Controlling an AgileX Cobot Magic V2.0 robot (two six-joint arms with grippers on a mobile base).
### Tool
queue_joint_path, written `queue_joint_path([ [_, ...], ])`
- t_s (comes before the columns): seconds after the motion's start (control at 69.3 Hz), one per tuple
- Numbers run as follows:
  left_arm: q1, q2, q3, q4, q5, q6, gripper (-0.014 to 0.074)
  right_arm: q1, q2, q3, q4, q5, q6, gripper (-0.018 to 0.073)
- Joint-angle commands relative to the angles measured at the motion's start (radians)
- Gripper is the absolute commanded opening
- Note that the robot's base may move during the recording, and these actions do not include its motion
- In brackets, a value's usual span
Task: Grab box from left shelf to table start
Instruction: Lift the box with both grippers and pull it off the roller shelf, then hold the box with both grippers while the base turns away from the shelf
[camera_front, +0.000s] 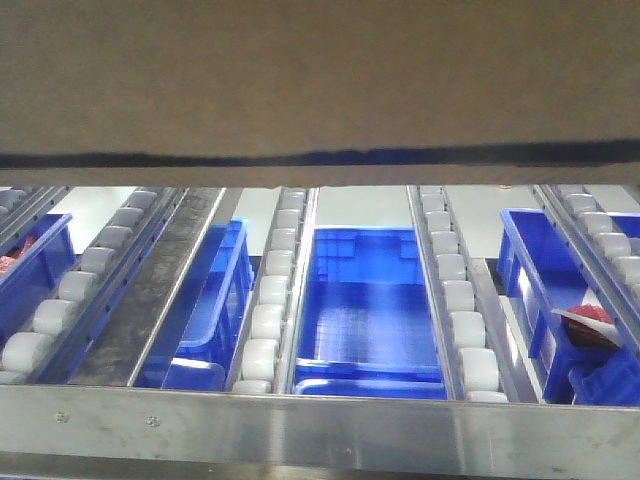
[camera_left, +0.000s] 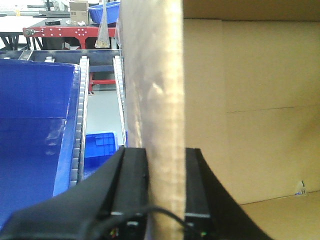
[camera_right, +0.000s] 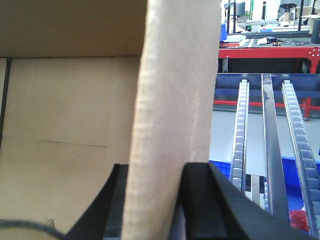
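The left hand (camera_left: 164, 162) pinches the left wall of the box (camera_front: 300, 70) tight between both fingers. The box sits high over the shelf (camera_front: 300, 428), above its white rollers (camera_front: 268, 320) and blue bins (camera_front: 365, 305). The right hand (camera_right: 156, 175) clamps the box's right wall.

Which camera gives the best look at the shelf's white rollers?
Exterior front-facing: several rows of white rollers show clearly, blue bins below. Right wrist shows two rows obliquely; left wrist only thin strips beside the box.

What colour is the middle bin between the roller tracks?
The middle bin is solid blue, clearest in the exterior front-facing view.
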Motion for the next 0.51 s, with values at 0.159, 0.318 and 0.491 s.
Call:
queue_joint_path([
  [0.159, -0.011, 0.011, -0.032, -0.045, -0.166, 0.017, -0.0092, -0.004, 0.026, -0.028, -0.047, -0.174, -0.002, 0.0058],
  [0.318, -0.011, 0.011, -0.032, -0.045, -0.166, 0.017, -0.0092, -0.004, 0.026, -0.028, -0.047, -0.174, -0.002, 0.0058],
  [0.491, -0.017, 0.011, -0.032, -0.045, -0.166, 0.017, -0.0092, -0.004, 0.026, -0.028, -0.047, -0.174, -0.002, 0.0058],
])
